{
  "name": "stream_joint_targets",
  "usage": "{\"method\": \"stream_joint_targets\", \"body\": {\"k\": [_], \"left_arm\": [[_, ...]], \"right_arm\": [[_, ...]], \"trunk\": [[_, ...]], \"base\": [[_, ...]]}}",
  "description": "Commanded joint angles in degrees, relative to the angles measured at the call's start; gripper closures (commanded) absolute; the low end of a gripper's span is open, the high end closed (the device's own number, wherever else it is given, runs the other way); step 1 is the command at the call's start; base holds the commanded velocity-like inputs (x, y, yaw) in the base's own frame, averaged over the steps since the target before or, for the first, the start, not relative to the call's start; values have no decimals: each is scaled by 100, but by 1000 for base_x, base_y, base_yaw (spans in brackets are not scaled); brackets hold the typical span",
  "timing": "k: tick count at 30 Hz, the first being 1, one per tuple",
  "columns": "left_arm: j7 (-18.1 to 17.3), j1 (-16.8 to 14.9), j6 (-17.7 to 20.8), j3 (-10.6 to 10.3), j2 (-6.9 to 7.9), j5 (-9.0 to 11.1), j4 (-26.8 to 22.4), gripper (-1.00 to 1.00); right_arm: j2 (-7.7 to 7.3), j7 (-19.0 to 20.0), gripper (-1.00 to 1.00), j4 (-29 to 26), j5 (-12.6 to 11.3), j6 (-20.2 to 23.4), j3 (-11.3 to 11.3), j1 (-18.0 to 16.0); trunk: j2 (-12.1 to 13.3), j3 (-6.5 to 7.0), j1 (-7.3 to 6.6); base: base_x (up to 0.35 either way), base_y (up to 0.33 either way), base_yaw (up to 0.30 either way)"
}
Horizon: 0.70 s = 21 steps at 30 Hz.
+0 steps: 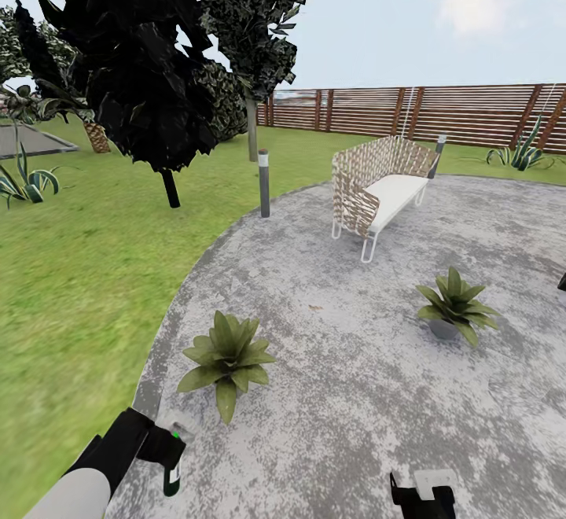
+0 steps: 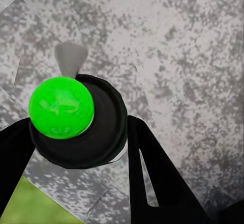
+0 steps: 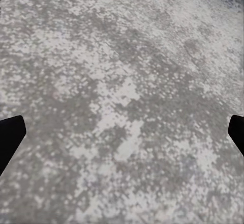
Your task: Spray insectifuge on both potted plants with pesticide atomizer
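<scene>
1. Your left gripper (image 1: 169, 456) is clenched on the atomizer (image 1: 173, 473). In the left wrist view its two dark fingers (image 2: 152, 178) flank a black round body with a bright green cap (image 2: 61, 108) and a grey nozzle tip.
2. Your right gripper (image 1: 423, 495) is spread wide and grasps nothing; in the right wrist view its fingertips (image 3: 10, 135) sit at the frame edges over bare paving (image 3: 122, 102).
3. Take the near plant (image 1: 226, 355) as landmark. The atomizer hangs just in front of it, towards you and slightly left, over the paving edge beside the lawn (image 1: 71, 291).
4. The far plant (image 1: 454, 307) stands well apart from the near plant, to its right and slightly further from you. The wicker seat (image 1: 377, 189) lies beyond both.
5. Risk: the nozzle appears to point at the paving, not the leaves. Spraying now would probably miss the near plant.
6. Risk: lowering the arm onto the leaves could push the small pot and shift the plant.
7. Risk: a loose grip could let the round body turn and swing the nozzle off aim.
8. Risk: the far plant looks out of reach from here; you would probably need to move the base.
</scene>
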Motion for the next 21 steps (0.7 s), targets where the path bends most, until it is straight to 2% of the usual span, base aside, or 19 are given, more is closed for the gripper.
{"method": "stream_joint_targets", "body": {"k": [1,10,15,21], "left_arm": [[-42,-2,23,43,-4,-38,-15,100],[-17,0,30,54,12,-38,-34,100],[465,8,32,38,37,-31,-128,100],[573,9,26,36,-10,-13,-133,100]], "right_arm": [[2,-16,-100,7,60,-18,-39,-4],[2,-22,-100,7,59,-18,-39,-4],[2,-24,-100,4,59,-18,-39,-4],[2,-26,-100,0,52,-17,-39,-4]], "trunk": [[-2,-5,-1],[-2,-5,-1],[-2,-16,-1],[-2,-40,-1]], "base": [[0,0,0],[12,6,0],[225,173,42],[83,80,141]]}}
